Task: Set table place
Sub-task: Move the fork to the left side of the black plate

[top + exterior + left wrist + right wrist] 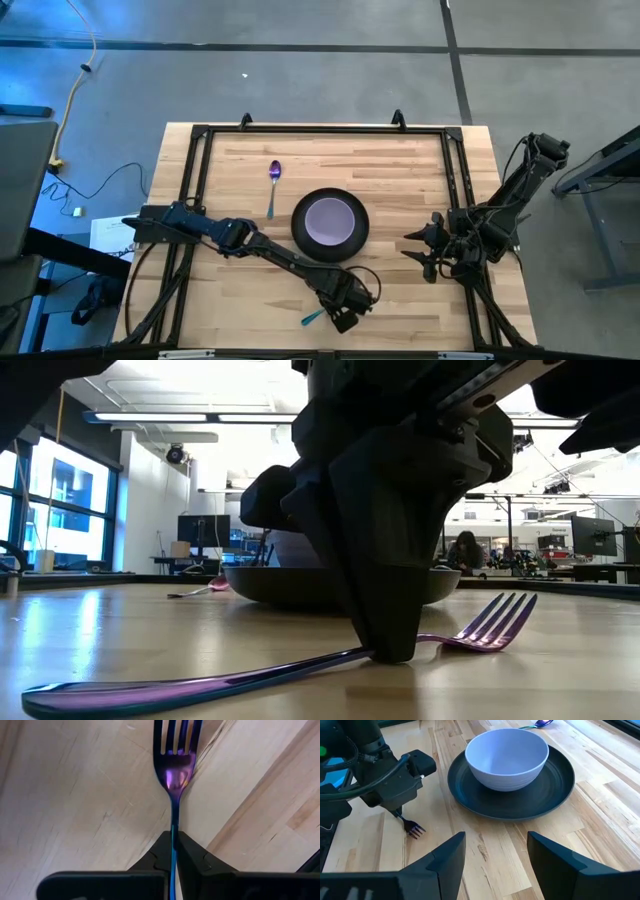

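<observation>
Table (400, 160): fork (175, 775) pinched at handle by left gripper (174, 851), jaws closed. Right gripper (495, 852) idle nr plate (520, 802), jaws half open, empty.

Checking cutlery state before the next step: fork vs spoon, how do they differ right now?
1. The fork is clamped at its handle by the left pincer; the spoon lies free, nothing touching it.
2. The fork sits near the table's front edge, before the plate; the spoon lies to the plate's left, farther back.
3. The fork ends in tines, the spoon in a purple head.
Shared: both rest flat on the wood.
</observation>
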`<action>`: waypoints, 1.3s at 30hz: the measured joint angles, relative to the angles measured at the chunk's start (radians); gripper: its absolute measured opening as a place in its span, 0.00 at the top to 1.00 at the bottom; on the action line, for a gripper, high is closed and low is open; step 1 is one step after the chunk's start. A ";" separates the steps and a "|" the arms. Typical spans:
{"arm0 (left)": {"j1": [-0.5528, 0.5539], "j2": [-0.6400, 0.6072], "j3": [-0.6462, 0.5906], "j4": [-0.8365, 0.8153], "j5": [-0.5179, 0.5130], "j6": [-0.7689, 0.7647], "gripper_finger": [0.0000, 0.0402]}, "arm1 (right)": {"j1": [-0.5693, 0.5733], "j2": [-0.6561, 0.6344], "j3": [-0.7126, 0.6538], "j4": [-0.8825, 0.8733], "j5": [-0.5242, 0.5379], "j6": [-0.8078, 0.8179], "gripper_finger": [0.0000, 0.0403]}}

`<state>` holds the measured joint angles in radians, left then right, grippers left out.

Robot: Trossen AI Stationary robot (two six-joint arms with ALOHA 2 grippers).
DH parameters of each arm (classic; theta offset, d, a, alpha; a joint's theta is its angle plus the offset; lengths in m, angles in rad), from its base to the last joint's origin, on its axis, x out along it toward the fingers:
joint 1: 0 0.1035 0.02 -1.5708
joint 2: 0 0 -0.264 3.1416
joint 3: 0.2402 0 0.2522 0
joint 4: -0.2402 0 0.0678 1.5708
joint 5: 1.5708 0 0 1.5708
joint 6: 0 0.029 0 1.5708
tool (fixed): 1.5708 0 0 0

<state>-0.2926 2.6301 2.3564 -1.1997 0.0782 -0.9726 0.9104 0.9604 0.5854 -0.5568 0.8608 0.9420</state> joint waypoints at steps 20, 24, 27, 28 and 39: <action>-0.004 -0.027 -0.004 0.019 -0.004 0.000 1.00 | 0.000 0.000 0.000 0.000 0.000 -0.004 0.49; -0.003 -0.032 -0.005 0.021 -0.016 -0.001 1.00 | 0.000 0.000 0.000 0.000 0.000 -0.004 0.49; -0.002 -0.032 -0.005 0.021 -0.014 -0.001 1.00 | 0.000 0.000 0.000 0.000 0.000 -0.004 0.49; -0.002 -0.033 -0.005 0.022 -0.009 -0.001 1.00 | 0.000 0.000 0.000 0.000 0.000 -0.004 0.49; 0.001 -0.056 -0.003 0.022 0.008 -0.002 1.00 | 0.000 0.000 0.000 0.000 0.000 -0.004 0.49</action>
<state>-0.2921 2.5740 2.3535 -1.1780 0.0857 -0.9743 0.9104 0.9607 0.5854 -0.5568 0.8608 0.9379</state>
